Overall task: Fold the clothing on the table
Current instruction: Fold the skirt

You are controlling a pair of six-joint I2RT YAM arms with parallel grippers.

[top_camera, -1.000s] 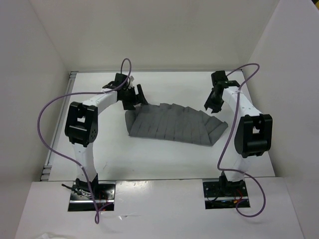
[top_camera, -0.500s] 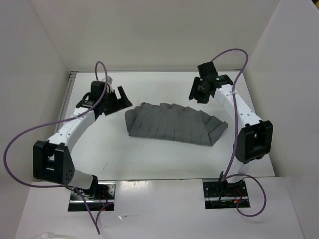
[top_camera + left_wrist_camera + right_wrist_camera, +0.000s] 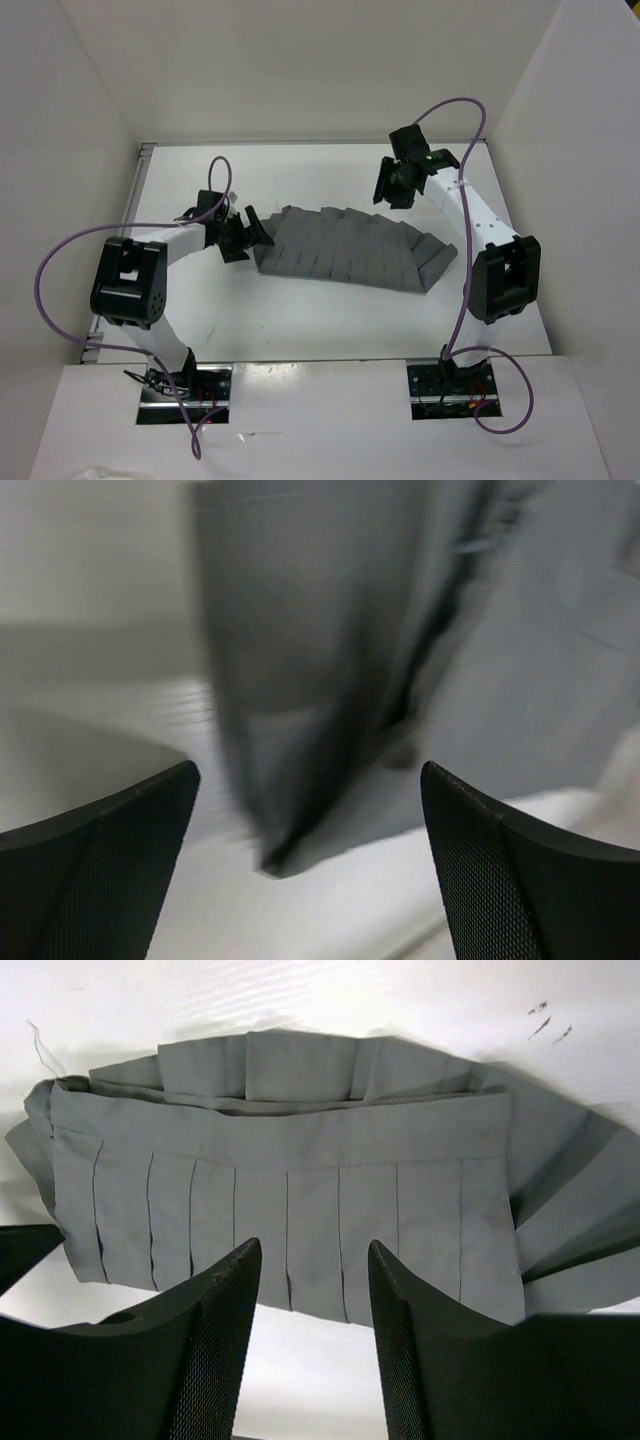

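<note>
Left end effector (image 3: pixel 246 236) swung back beside blurred skirt (image 3: pixel 330 660).

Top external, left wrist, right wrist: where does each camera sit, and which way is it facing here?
Top external: above and behind the bases, looking down at the table; both arms show, the skirt between them.
Left wrist: on the left gripper, facing the skirt's edge close up, blurred; both open fingertips show.
Right wrist: on the right gripper, looking down on the pleats; both fingertips show.
Shared: all three see the skirt.
</note>
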